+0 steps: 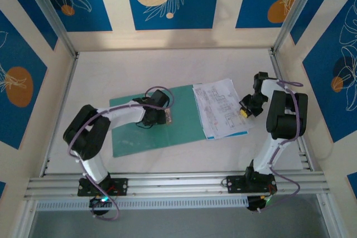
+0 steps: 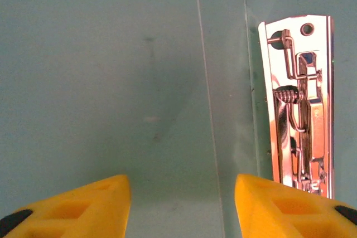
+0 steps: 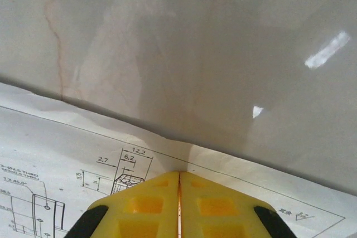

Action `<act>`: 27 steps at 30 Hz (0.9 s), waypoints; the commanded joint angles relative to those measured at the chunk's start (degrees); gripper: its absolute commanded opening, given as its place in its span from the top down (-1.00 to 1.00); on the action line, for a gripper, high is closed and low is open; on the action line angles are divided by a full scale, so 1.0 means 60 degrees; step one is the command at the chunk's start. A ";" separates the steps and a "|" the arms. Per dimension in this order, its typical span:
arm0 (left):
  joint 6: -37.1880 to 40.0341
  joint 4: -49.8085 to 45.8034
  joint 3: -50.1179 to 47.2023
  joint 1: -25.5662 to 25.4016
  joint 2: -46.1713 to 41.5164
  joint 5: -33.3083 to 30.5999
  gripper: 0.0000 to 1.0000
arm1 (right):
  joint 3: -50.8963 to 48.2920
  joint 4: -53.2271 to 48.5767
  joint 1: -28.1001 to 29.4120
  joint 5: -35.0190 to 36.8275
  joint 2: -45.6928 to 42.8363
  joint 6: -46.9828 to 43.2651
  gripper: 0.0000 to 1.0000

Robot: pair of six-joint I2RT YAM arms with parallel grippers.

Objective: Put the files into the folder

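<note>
We see the folder [image 1: 134,132] lying open and flat on the counter [image 1: 167,65], a little left of the middle, its long side slanting slightly. The files [image 1: 220,110] lie just to its right, their left edge overlapping the folder's right edge, the rest on the bare counter. A blue strip runs along the near edge of the stack.

The left claw [image 1: 166,116] hangs over the right half of the folder. From its wrist camera we find its yellow fingers [image 2: 83,204] spread apart with nothing but the teal surface between them, so it is released. A shiny metal clip [image 2: 298,104] is fixed to the folder just right of the right finger, lying lengthwise beside a fold line.

The right claw [image 1: 244,112] sits at the right edge of the files. Its fingers [image 3: 145,204] are clenched, with only a thin seam between them. The top sheet's edge buckles up into a small ridge right at the tips, so we think the paper is pinched there, though the contact itself is hidden. Beyond that edge lies pale, glossy counter.
</note>
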 commanded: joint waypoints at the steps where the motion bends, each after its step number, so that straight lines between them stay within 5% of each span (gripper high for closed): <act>1: 0.0319 0.0732 -0.0115 -0.0038 0.0397 0.0555 0.04 | -0.0353 -0.0524 0.0425 -0.0008 0.0141 0.0394 0.79; 14: 0.1332 0.1463 0.0876 -0.0740 0.1316 0.0620 0.09 | -0.0333 -0.0637 0.1676 0.0057 0.0182 0.1117 0.80; 22: 0.0883 0.0666 0.0794 -0.1190 -0.0271 -0.0666 -0.07 | -0.0451 -0.0504 0.1715 0.0239 -0.0860 0.1140 0.81; 27: -0.0290 0.0990 0.0631 -0.2030 -0.1123 -0.0308 -0.17 | -0.0185 -0.0467 0.1903 -0.0077 -0.1904 0.0759 0.66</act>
